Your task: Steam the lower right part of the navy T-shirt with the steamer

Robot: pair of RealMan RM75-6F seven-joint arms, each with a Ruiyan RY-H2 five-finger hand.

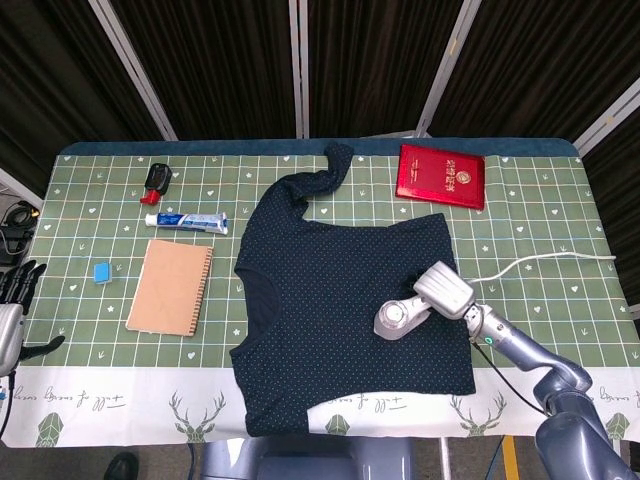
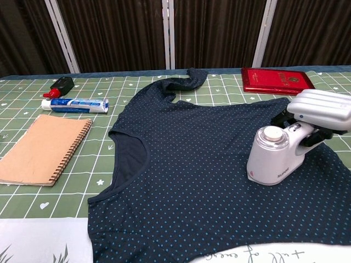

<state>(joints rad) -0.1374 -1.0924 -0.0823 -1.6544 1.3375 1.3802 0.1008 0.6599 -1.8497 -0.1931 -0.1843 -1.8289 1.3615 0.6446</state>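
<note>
The navy dotted T-shirt (image 1: 340, 300) (image 2: 203, 175) lies flat across the middle of the table. A white steamer (image 1: 398, 318) (image 2: 274, 156) stands on the shirt's right side, near its right edge. My right hand (image 1: 443, 290) (image 2: 321, 112) grips the steamer's handle from the right. A white cord (image 1: 540, 262) runs from the steamer to the table's right edge. My left hand (image 1: 12, 300) hangs off the table's left edge with its fingers apart and nothing in it; the chest view does not show it.
A red booklet (image 1: 441, 175) (image 2: 278, 80) lies at the back right. On the left are a brown spiral notebook (image 1: 171, 287) (image 2: 38, 149), a toothpaste tube (image 1: 187, 221) (image 2: 75, 103), a red and black object (image 1: 157, 179) and a small blue eraser (image 1: 101, 271).
</note>
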